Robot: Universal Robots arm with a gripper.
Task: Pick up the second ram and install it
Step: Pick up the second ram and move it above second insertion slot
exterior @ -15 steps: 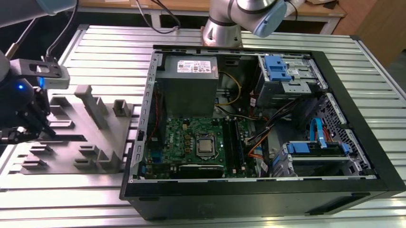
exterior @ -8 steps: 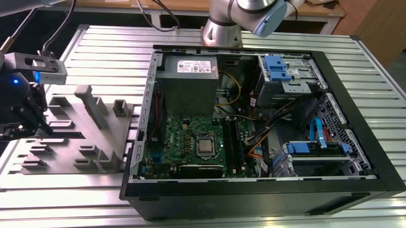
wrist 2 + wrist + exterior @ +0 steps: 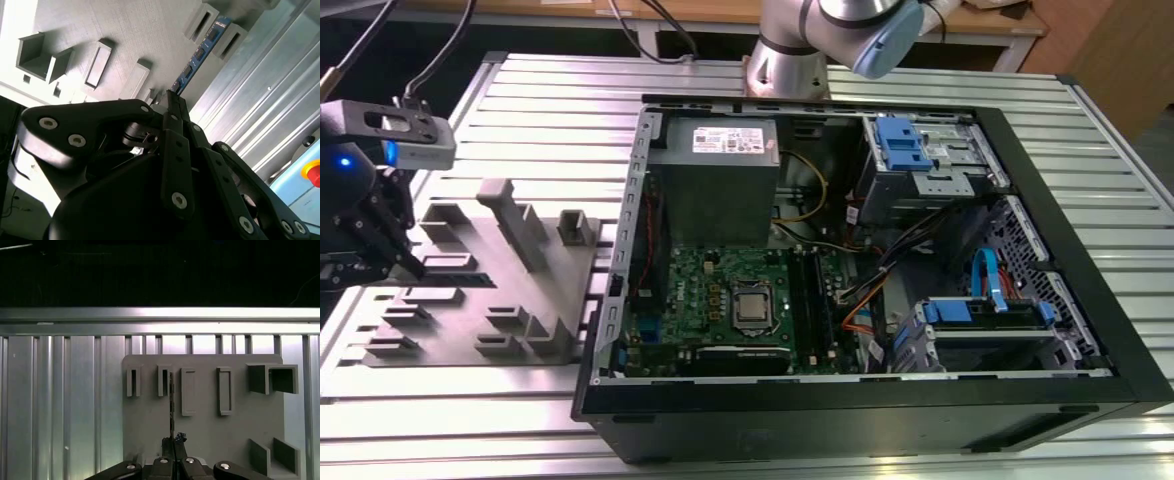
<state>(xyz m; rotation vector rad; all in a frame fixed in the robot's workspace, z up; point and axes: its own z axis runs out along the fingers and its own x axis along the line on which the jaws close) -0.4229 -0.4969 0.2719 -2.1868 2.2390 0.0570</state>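
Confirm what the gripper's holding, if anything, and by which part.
The second ram, clamped at one end between the shut jaws of the gripper; the rest of the stick juts out over the gray fixture.

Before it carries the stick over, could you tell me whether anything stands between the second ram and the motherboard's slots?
The case's side wall stands between the second ram, held by the gripper over the grey fixture, and the memory slots; nothing visible covers them.
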